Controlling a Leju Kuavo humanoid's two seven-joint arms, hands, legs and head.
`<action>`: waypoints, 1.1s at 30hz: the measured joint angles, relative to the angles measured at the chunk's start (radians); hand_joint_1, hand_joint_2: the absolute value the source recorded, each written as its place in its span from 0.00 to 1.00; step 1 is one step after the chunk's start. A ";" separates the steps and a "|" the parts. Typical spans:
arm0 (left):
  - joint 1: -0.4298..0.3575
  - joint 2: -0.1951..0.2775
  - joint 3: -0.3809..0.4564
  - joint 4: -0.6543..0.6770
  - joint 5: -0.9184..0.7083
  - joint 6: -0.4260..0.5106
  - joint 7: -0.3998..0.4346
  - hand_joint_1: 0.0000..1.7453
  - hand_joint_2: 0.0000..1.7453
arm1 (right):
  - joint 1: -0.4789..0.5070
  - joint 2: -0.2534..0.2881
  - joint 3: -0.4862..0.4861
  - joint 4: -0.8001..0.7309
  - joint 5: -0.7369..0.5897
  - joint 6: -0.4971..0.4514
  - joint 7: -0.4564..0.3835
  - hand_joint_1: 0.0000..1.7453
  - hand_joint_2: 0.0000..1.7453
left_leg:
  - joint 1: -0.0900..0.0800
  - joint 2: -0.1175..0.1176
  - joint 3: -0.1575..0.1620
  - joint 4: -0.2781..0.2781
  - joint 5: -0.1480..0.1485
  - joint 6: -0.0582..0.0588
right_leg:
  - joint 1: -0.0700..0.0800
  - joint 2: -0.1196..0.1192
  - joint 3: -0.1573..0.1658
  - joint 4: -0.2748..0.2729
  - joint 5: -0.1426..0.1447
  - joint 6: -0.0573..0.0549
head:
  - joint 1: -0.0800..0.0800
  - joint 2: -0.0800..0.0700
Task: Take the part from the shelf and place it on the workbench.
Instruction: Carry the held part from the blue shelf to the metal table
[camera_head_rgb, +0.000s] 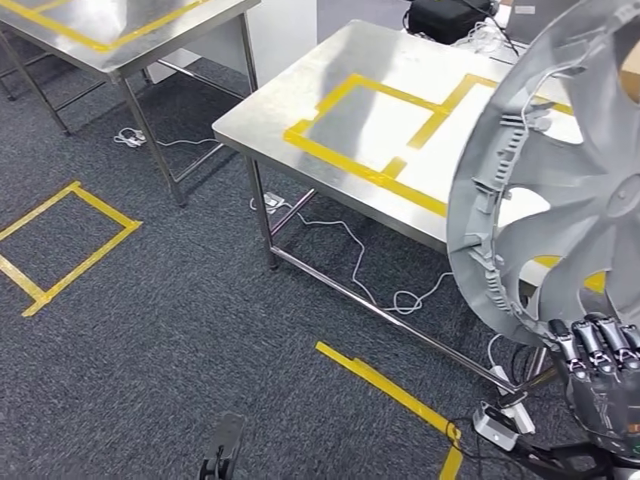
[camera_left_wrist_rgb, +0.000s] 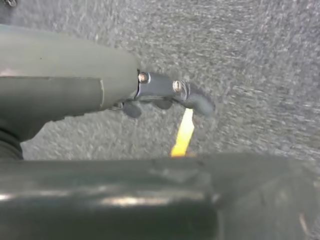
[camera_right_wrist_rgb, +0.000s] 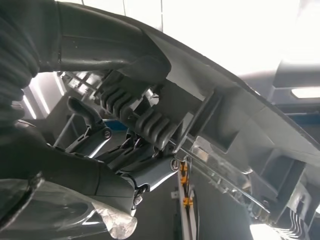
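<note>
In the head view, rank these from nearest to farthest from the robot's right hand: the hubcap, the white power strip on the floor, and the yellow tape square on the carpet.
1. The hubcap, held at its lower rim by the right hand.
2. The white power strip, on the floor just left of the hand.
3. The yellow tape square, on the carpet at far left.

No legible text, labels, brands or numbers anywhere.
</note>
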 joint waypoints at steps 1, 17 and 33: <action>0.000 0.001 0.000 0.000 0.000 0.000 0.000 0.00 0.00 | -0.002 0.000 0.002 0.001 0.000 0.000 0.001 1.00 1.00 | 0.000 0.004 0.006 -0.002 -0.003 0.008 | -0.001 0.003 0.001 -0.001 -0.001 0.006 | 0.000 0.000; -0.010 -0.004 0.000 0.000 -0.006 0.002 -0.001 0.00 0.00 | -0.017 -0.010 0.021 0.022 -0.002 0.000 0.004 1.00 1.00 | -0.014 0.096 0.143 -0.031 -0.110 0.015 | 0.020 -0.095 -0.159 0.023 0.103 -0.014 | 0.003 0.000; -0.007 0.002 0.000 0.001 -0.009 0.000 0.002 0.00 0.00 | -0.010 -0.012 0.022 0.024 -0.002 -0.001 0.017 1.00 1.00 | 0.013 -0.050 0.029 -0.004 -0.024 -0.013 | -0.008 0.103 -0.066 0.006 0.049 -0.011 | -0.001 0.000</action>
